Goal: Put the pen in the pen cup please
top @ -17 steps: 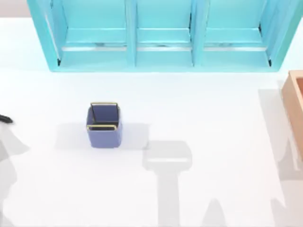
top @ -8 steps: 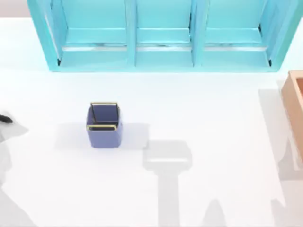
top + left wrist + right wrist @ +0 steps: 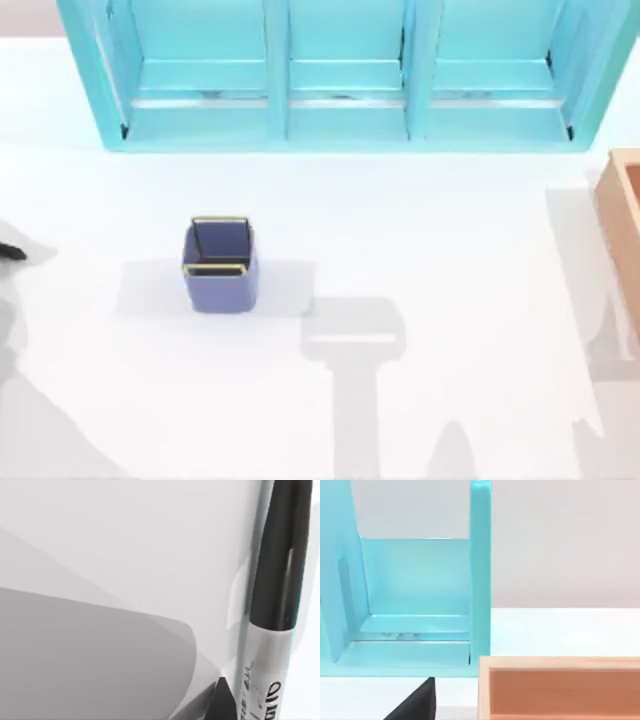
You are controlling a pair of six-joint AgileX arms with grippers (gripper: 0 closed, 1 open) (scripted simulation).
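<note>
The pen cup [image 3: 220,265], a small periwinkle-blue square cup with a thin gold rim, stands upright left of the table's middle. The pen [image 3: 10,252] lies flat on the table at the far left edge of the top view, where just its black end shows. In the left wrist view the pen [image 3: 277,565] is very close, with a black cap and a silver printed barrel. A dark corner of my left gripper [image 3: 220,705] sits beside the barrel. A dark part of my right gripper [image 3: 415,702] shows near the shelf and box.
A big turquoise shelf unit [image 3: 340,80] spans the back of the table. A tan wooden box [image 3: 622,230] sits at the right edge, close in the right wrist view [image 3: 560,687]. Arm shadows fall across the front of the white table [image 3: 450,250].
The arm shadow at the table's left edge has shifted and grown toward the front left. The pen and the cup have not moved.
</note>
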